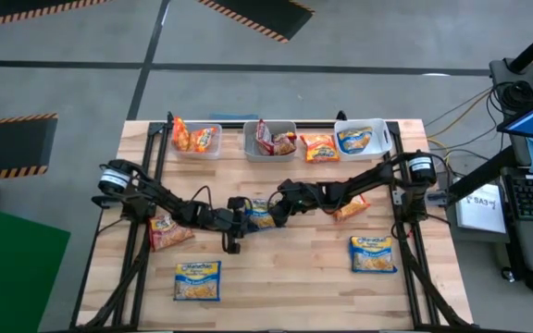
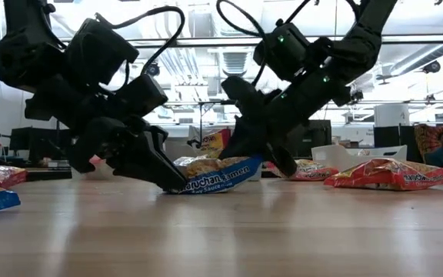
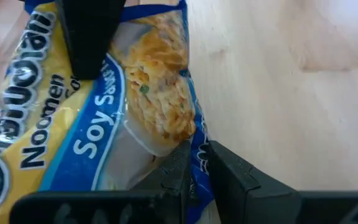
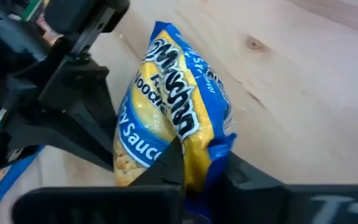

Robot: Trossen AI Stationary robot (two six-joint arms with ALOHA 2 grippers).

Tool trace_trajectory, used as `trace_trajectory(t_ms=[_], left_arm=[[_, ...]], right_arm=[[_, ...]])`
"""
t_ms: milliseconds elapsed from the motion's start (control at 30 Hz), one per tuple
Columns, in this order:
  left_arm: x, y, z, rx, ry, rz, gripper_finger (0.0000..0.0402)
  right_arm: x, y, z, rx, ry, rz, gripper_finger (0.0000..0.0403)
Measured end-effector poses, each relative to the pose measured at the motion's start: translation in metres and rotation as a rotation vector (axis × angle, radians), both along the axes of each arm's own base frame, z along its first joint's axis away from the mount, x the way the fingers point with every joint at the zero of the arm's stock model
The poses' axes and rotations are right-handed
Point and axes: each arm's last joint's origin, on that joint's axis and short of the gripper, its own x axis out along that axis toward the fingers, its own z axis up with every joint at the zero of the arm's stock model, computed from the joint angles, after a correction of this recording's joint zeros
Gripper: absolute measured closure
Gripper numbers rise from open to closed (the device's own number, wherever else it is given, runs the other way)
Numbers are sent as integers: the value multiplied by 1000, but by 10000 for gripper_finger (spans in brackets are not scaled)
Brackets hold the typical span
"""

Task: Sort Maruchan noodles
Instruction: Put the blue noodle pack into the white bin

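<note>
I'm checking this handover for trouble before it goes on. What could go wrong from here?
Both arms pinch the same blue soy sauce packet at mid-table: the left end effector on one edge, the right end effector on the other. If they pull apart, the wrapper might tear. One end of the packet rests on the table, so it may drag. The arms sit very close and could collide.

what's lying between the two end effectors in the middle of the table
A blue-and-yellow noodle packet. In the high view it sits between the left end effector and the right end effector; both wrist views show each pinching one of its edges.
</note>
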Motion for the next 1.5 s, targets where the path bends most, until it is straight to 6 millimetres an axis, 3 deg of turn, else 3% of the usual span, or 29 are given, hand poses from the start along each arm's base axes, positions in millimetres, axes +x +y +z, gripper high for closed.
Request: trace_trajectory(t_ms=[233,400,633,933,1067,1200,1367,1500], left_arm=[[-8,1,27,9,-75,-16,362],[-21,2,56,10,-98,-26,362],[-44,6,112,53,-277,-64,362],[-77,12,189,138,-617,-83,362],[-89,15,206,148,-697,-76,362],[-98,17,212,139,-723,-71,362],[-100,17,211,138,-704,-73,362],[-101,17,211,138,-705,-72,362]], right_arm=[[-2,0,19,-86,-52,57,393],[-2,0,43,-162,-127,92,393],[-12,-3,82,-331,-225,30,394],[-33,-11,136,-606,-282,-239,394],[-50,-19,152,-718,-206,-414,394],[-75,-33,162,-845,-13,-629,394],[-110,-55,158,-954,285,-908,394],[-134,-76,145,-884,405,-1029,394]])
